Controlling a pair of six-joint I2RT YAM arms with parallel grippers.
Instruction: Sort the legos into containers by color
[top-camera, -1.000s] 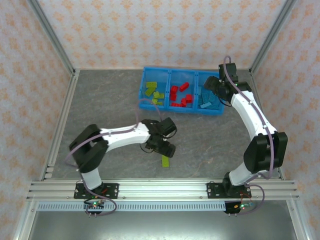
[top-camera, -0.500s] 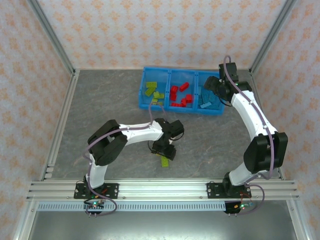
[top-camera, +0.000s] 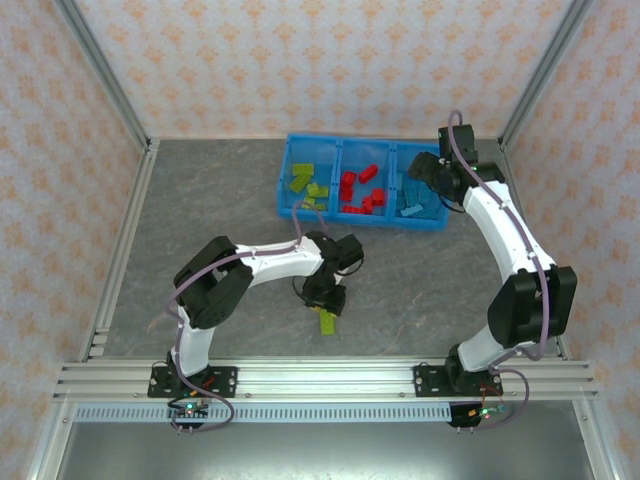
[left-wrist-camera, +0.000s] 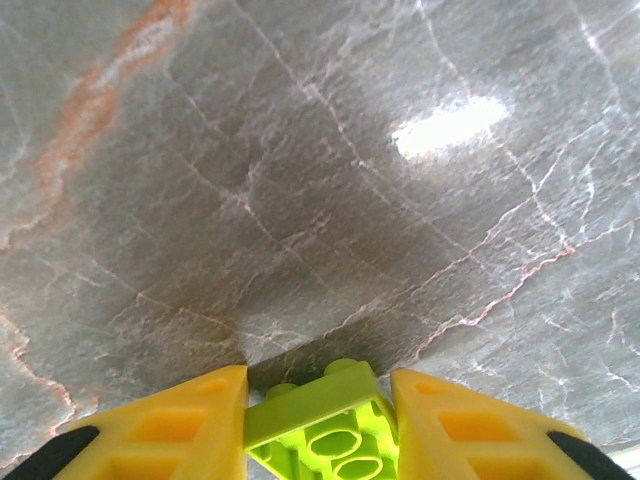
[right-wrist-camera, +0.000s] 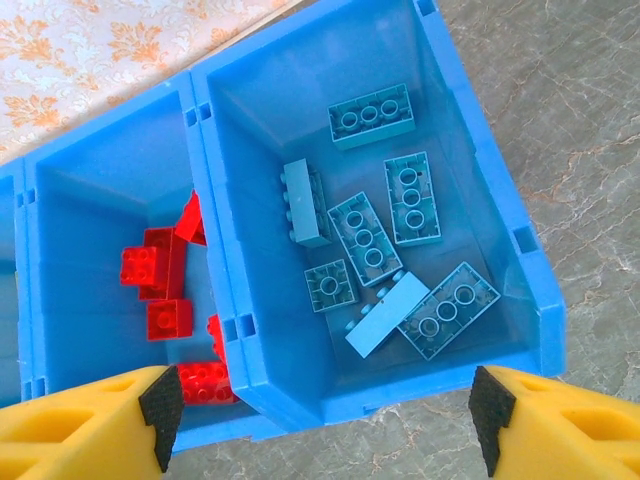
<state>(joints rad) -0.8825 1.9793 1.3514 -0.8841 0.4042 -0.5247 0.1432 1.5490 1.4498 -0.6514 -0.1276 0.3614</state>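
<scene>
**Worktop** (top-camera: 200, 220): grey, marbled stone pattern. Both arms are mounted at its near edge.

**Bin** (top-camera: 365, 139): bright blue plastic, set at the far middle of the worktop. It is divided by blue walls into three adjoining compartments in a row.

**Right end effector** (right-wrist-camera: 320, 425): held above the right-hand compartment. Its yellow fingers are spread wide apart and nothing is held between them.

**Left end effector** (left-wrist-camera: 318, 425): lowered to the worktop near the front, well apart from the bin. Its fingers are closed against both sides of a single yellow-green brick (left-wrist-camera: 322, 418). In the top view this brick (top-camera: 326, 321) is seen lying on the worktop just below the end effector.

**Light blue bricks** (right-wrist-camera: 413, 198): seven are counted in the right compartment. Most lie flat with studs down, and two stand on their sides.

**Red bricks** (top-camera: 360, 190): several are gathered in the middle compartment, some of them touching.

**Yellow-green bricks** (top-camera: 308, 185): a few lie in the left compartment. The exact count cannot be told.
</scene>
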